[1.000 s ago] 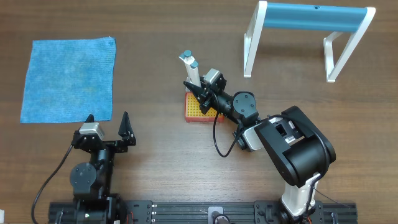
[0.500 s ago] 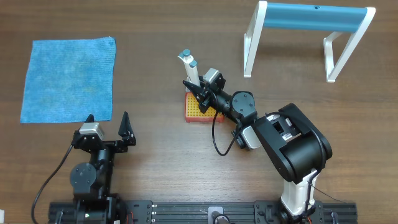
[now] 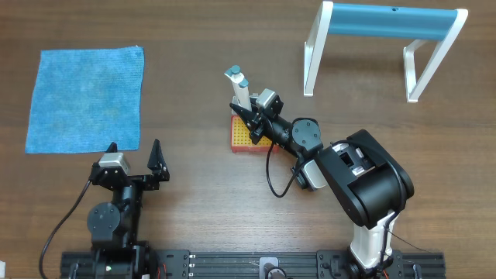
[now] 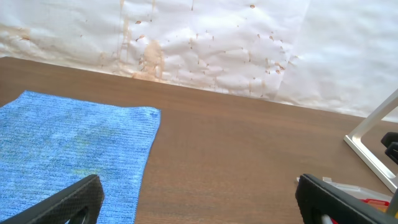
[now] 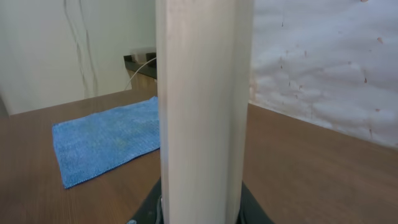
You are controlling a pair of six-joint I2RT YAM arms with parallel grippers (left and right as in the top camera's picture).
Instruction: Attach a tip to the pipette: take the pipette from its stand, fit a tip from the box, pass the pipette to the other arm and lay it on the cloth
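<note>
Brightness: the top view is bright and evenly lit across the table (image 3: 194, 194); the right wrist view is dimmer.
Light source: diffuse, from above, judging by the top view.
Shadows: faint and soft-edged, close under the right arm (image 3: 364, 186) and the legs of the stand (image 3: 387, 21).
Glare: pale highlights on the right arm's glossy black housing; a mild sheen on the wood near the wall (image 4: 217, 43).
Cloth (image 3: 85, 99): matte, without shine.
Pipette (image 5: 202, 106): evenly lit, slightly darker along one edge.
Edges: the stand's bar looks straight, with little bending.
</note>
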